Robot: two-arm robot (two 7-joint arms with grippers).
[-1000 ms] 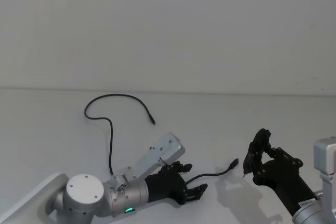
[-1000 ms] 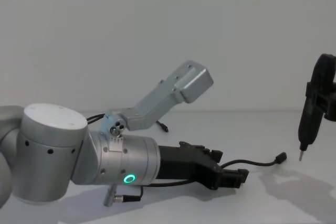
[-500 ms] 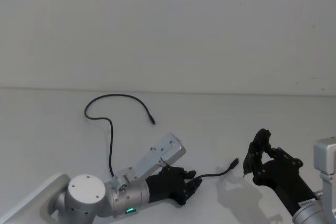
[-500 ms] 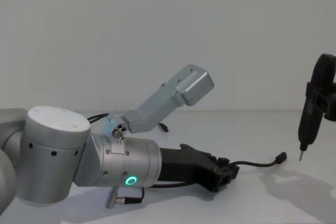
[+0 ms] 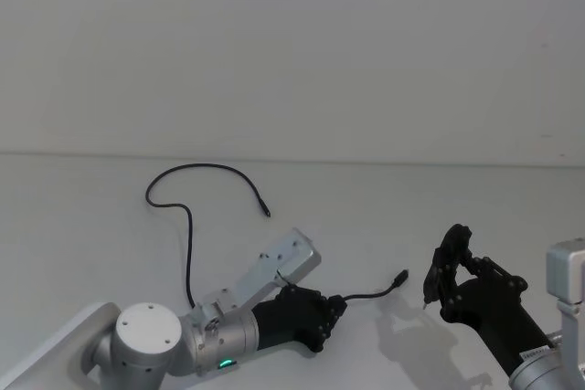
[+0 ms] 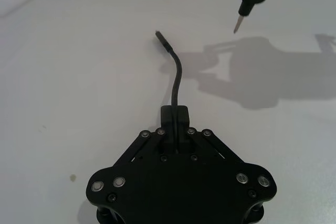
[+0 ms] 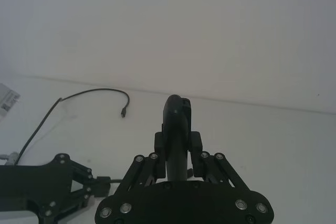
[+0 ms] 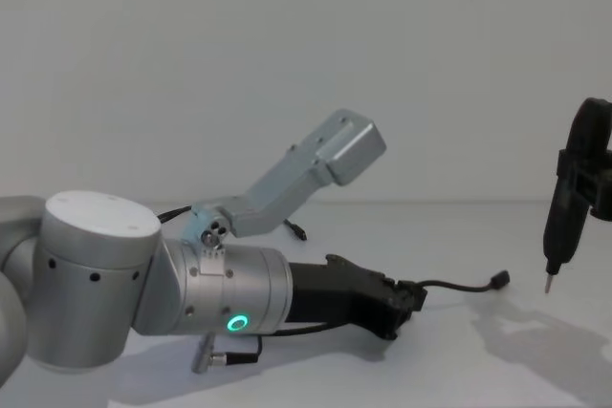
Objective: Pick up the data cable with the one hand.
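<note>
White, matte worktop [image 5: 384, 216] before a plain pale wall. Reaching in low from the left, black angular left end effector [image 5: 331, 303] on a thick brushed-silver wrist with a glowing green ring [image 8: 234, 323], laid almost flat, likely so the jaws meet the cord at surface height. Pressed together on the data cable [image 5: 206, 167], pinching it a short way back from the near plug [image 5: 400, 277]. Thin, limp black cord: past the pinch, arching free, that small plug apparently just off the surface; behind the wrist, running across the worktop in a loose loop to the far plug [image 5: 266, 213]. Probably gripped near one end to keep the short stub under control. Right end effector [image 5: 427, 297] parked at the right, apart from the near plug, fingers closed around a black screwdriver-like tool, its slim pale tip pointing down above the worktop.
</note>
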